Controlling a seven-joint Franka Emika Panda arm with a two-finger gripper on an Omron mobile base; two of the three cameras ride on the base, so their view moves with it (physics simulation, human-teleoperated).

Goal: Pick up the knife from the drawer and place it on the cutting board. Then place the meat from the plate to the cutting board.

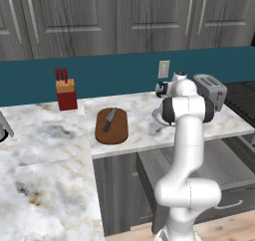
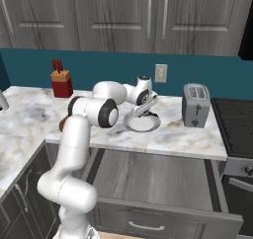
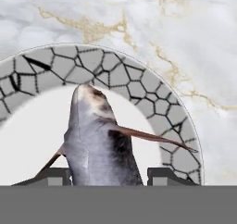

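Observation:
The knife (image 1: 109,119), dark-handled with a grey blade, lies on the brown cutting board (image 1: 112,128) on the counter. To the board's right sits the round plate (image 2: 142,123), whose crackle-patterned grey rim (image 3: 152,112) curves across the hand view. On the plate lies the meat (image 3: 97,140), here a grey fish-shaped piece with thin brown fins. My gripper (image 3: 111,174) points down at the plate (image 2: 136,112), and its two fingertips (image 3: 58,174) stand open on either side of the meat. The drawer (image 2: 153,176) stands pulled open below the counter.
A silver toaster (image 2: 195,104) stands right of the plate, with a wall outlet (image 2: 160,73) behind. A red knife block (image 1: 65,89) stands at the back left. A dark stove (image 2: 237,119) borders the counter on the right. The open drawer juts out in front of the base.

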